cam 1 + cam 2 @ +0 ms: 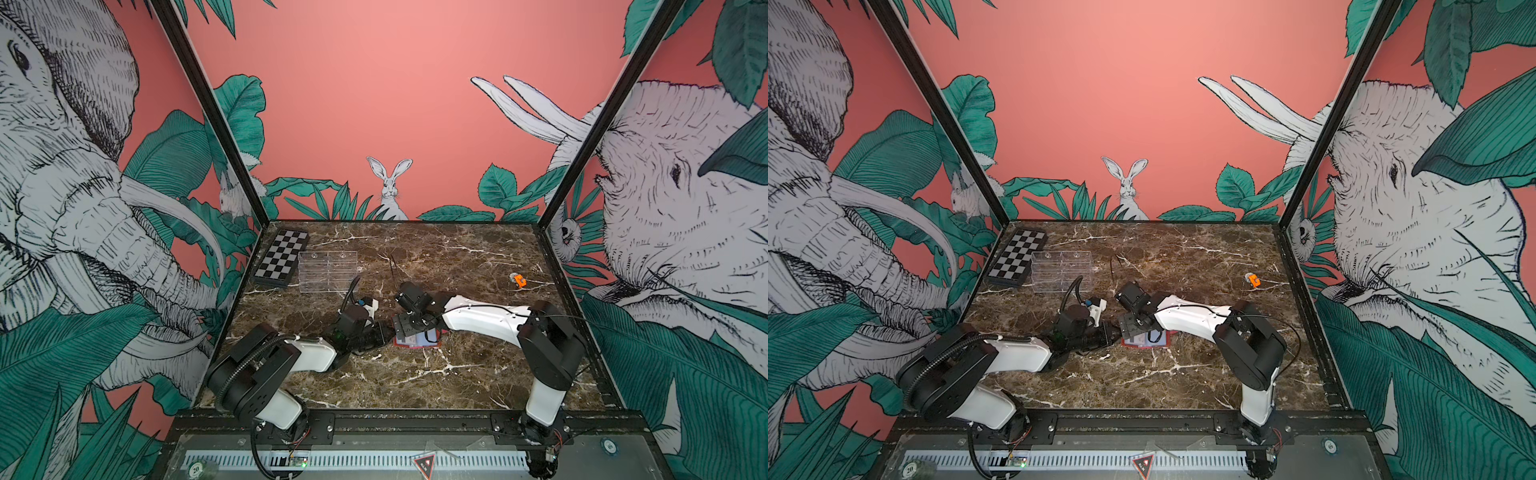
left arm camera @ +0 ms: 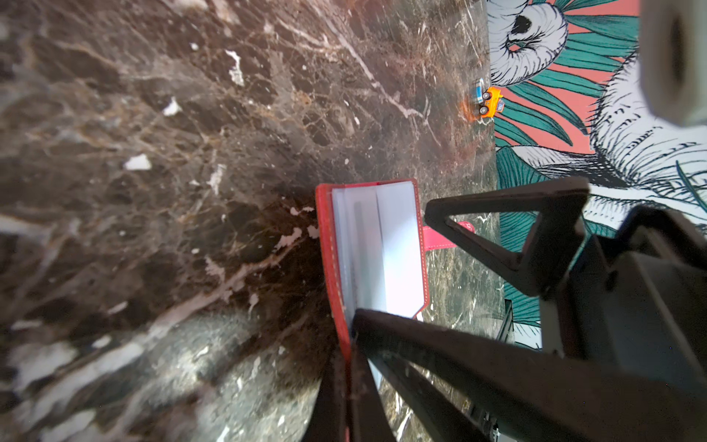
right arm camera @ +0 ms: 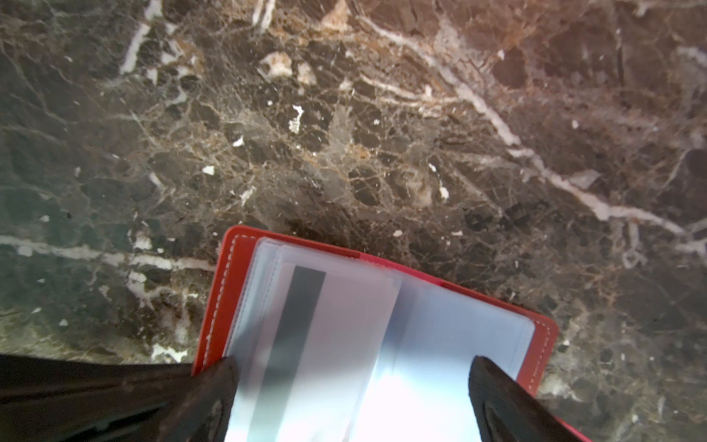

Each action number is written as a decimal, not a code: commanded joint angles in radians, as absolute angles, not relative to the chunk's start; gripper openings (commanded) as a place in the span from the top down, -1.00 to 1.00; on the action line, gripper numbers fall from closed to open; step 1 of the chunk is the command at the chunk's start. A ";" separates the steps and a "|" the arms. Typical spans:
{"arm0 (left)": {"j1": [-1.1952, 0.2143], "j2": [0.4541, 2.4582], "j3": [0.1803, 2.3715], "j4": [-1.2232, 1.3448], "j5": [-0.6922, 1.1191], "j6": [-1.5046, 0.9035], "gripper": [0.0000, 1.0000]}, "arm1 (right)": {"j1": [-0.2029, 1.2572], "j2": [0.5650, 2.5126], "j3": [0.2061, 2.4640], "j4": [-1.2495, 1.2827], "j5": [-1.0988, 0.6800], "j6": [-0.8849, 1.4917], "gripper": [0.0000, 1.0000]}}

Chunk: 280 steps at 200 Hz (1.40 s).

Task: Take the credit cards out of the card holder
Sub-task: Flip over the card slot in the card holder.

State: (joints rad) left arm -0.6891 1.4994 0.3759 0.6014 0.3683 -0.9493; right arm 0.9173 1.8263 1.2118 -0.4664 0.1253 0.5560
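The open card holder (image 1: 420, 340) lies near the centre of the counter (image 1: 415, 386). The left tool (image 2: 349, 346) is clamped on the red cover at the holder's left edge. The right tool (image 3: 354, 369) is spread wide above the plastic sleeves and grips nothing, its fingers straddling a striped card (image 3: 306, 317) inside a sleeve.

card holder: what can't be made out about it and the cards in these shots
- Card count: the right wrist view shows one credit card in the card holder; glare between the fingers of the open right pincer whitens other sleeves.
- Its rest: cut by that view's edge.
- Top views: right arm covers most of it; print too small.
- Left wrist view: the shut left pincer hides the cover edge it clamps.
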 commanded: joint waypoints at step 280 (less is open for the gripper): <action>-0.695 1.517 0.394 0.622 0.347 -0.931 1.00 | 0.870 1.661 1.111 -0.619 0.336 0.553 -0.74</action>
